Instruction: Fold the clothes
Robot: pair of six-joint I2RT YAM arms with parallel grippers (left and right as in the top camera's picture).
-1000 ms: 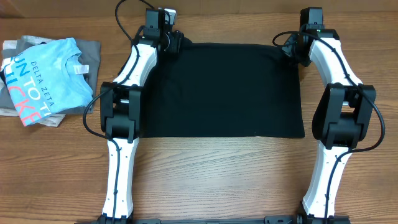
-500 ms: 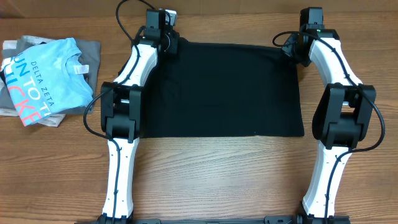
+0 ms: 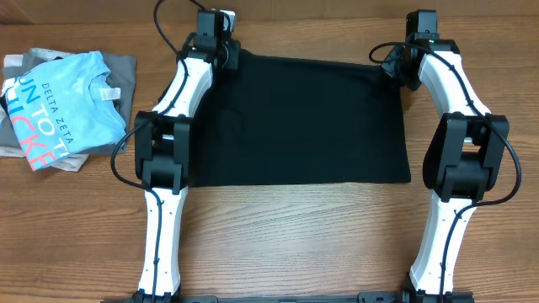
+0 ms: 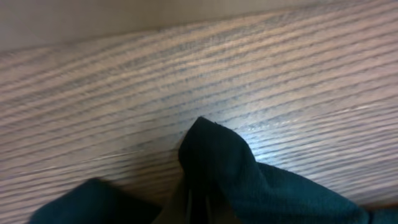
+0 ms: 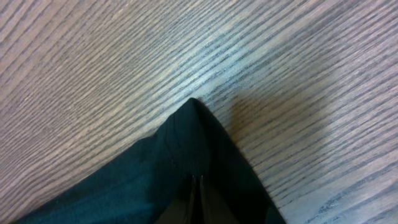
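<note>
Black T-shirt [image 3: 303,122]: spread flat as a wide dark rectangle mid-surface [image 3: 295,244], between the two arms.
Left pincer [image 4: 198,200]: closed tight on the shirt's far left corner, with a small peak of cloth standing out past the tips.
Right pincer [image 5: 196,200]: closed the same way on the far right corner.
Around: a light blue T-shirt [image 3: 59,105] with lettering lies on a grey garment [image 3: 126,71] at the left edge of the surface, well apart from the black shirt.
In the way: the left arm overlaps the shirt's side edge from above.
Hidden: from overhead both pincers sit under their wrist housings. In the wrist views the fingers are cut off at the bottom edge, and the left view is blurred.
Hard to tell: the shirt's sleeves and folds merge into plain black.
</note>
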